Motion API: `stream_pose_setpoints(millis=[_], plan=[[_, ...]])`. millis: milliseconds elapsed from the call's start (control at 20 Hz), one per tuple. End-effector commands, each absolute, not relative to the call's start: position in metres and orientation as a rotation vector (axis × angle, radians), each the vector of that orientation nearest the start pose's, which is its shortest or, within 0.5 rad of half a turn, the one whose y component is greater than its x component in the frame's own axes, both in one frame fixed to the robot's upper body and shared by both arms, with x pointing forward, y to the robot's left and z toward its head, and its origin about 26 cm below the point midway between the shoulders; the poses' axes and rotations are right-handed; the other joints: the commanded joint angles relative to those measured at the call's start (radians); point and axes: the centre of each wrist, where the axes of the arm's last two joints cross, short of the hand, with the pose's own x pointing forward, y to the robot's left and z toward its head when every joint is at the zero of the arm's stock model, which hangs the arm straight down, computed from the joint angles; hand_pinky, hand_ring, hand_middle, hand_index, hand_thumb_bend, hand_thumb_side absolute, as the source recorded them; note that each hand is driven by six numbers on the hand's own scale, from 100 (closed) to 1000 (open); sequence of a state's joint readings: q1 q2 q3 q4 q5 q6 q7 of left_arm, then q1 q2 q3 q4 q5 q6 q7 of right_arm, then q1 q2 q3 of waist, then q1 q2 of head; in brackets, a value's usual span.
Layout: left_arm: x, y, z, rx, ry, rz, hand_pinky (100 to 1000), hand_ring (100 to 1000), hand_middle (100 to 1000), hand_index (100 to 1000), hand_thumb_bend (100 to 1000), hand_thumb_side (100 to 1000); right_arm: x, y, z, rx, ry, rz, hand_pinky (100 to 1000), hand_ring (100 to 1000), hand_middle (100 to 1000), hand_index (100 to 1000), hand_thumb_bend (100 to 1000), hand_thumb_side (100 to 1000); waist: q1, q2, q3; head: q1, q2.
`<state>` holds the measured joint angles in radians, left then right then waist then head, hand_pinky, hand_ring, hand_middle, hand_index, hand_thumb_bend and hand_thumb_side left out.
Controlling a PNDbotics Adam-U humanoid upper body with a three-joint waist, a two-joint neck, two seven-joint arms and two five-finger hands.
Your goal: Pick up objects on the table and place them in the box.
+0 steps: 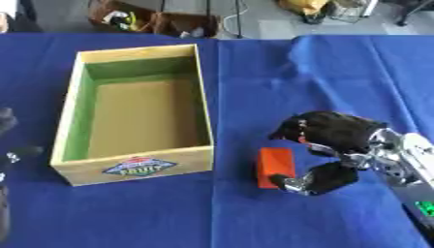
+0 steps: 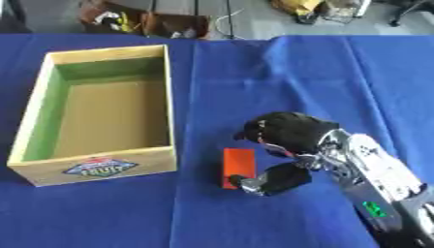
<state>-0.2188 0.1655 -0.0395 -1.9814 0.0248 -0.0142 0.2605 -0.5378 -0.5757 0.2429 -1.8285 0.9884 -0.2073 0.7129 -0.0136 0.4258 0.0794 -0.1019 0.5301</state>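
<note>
Here the right robot hand point(image 1: 335, 145) sits at centre right of the frame, arm coming in from the lower right corner, fingers curled above and thumb reaching under toward an orange block point(image 1: 275, 166). The block lies flat on the blue-covered worktop point(image 1: 254, 82), just left of the hand; the thumb tip is at the block's lower right corner, looking to touch it, while the curled fingers hang just above its upper end, so the hand is partly closed around the block without clearly gripping it. The open box point(image 1: 135, 169), wooden with a green inner wall and a fruit label on its front, stands on the left half of the frame, nothing visible inside. At the far left edge, the left robot hand point(image 1: 7, 127) shows only as a dark shape; I cannot tell its fingers.
</note>
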Motion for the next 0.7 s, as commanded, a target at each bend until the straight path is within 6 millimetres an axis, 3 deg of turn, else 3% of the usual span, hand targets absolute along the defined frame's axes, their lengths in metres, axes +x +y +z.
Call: stream_pose_setpoints(millis=[50,400,700], plan=[[0.2912,0.2312,0.1647,0.116,-2.228,0.057,616,917,814,708,100,977,0.34,-0.2368,0.236,-1.022,-1.406,1.994,890,901,796,981,343,1000,0.001,-0.017,0.0,-0.003,-0.011],[0.2912,0.2314,0.1646,0.118,-2.226,0.054,617,918,814,708,100,977,0.3429,-0.2382,0.2326,-0.99,-1.377,2.015,891,900,783,980,350,1000,0.001,-0.014,0.002,-0.004,-0.009],[0.2911,0.2313,0.1643,0.116,-2.223,0.055,619,919,815,707,100,978,0.3443,-0.2373,0.2304,-0.956,-1.371,2.024,877,870,640,915,337,1000,0.001,-0.013,0.004,-0.006,-0.01]])
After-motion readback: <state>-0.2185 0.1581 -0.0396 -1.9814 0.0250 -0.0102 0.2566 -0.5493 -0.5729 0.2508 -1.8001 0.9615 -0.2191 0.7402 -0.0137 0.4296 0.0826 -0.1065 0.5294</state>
